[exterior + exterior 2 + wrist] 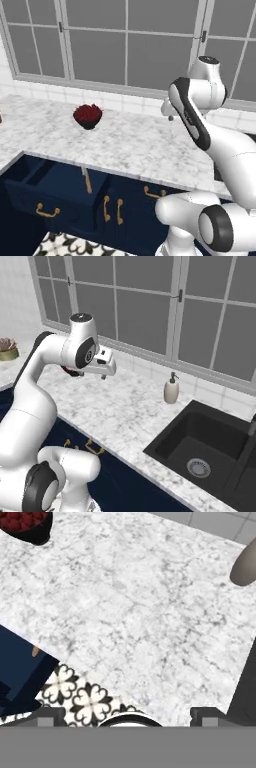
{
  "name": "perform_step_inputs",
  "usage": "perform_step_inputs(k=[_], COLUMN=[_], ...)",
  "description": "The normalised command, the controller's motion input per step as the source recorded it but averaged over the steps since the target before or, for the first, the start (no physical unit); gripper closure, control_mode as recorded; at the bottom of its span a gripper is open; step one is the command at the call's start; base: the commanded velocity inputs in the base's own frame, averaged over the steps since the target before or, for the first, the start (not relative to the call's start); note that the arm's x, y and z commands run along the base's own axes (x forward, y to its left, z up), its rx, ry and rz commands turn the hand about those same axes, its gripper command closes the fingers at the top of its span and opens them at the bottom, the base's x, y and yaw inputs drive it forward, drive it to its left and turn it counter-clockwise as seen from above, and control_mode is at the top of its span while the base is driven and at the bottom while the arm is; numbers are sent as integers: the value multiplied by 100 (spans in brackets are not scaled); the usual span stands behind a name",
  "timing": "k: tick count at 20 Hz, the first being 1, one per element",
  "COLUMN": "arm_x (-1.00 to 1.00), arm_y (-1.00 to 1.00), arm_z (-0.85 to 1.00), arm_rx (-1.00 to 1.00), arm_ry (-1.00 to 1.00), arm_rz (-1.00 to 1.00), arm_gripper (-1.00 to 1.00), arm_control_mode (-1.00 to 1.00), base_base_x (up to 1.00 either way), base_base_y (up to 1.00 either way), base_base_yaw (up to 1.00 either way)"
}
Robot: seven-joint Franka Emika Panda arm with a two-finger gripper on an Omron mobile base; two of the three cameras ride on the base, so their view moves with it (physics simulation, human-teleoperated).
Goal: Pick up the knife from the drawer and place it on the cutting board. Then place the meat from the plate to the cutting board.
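The navy drawer (pixel 50 195) stands pulled open under the counter's left edge. In it lies the knife (pixel 87 181), its light wooden handle pointing toward me. In the hand view, a corner of the drawer (pixel 20 672) and the tip of the knife handle (pixel 35 651) sit at the left. My gripper (pixel 170 117) (pixel 104 375) (pixel 127 716) hangs above the marble counter, right of the drawer, looking down. It is open, the fingertips (pixel 50 714) wide apart with nothing between them. The cutting board, the meat and the plate are out of view.
A dark bowl of red berries (pixel 88 115) (pixel 25 524) stands on the counter (pixel 130 140) near the window. A soap dispenser (pixel 171 388) and a black sink (pixel 200 446) lie to the right. Navy cupboard doors with gold handles (pixel 112 210) sit below.
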Motion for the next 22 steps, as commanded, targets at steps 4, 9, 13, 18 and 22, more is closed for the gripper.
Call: perform_step_inputs(k=[4,9,13,18,22], arm_x=[0,0,0,0,0], arm_y=[0,0,0,0,0], arm_z=[0,0,0,0,0], arm_rx=[0,0,0,0,0], arm_ry=[0,0,0,0,0], arm_rz=[0,0,0,0,0], arm_gripper=[-100,-100,-100,-100,-100], arm_control_mode=[100,100,100,100,100], base_base_x=[0,-1,0,5,6], base_base_y=[30,48,25,-1,8], base_base_yaw=[32,20,30,41,16])
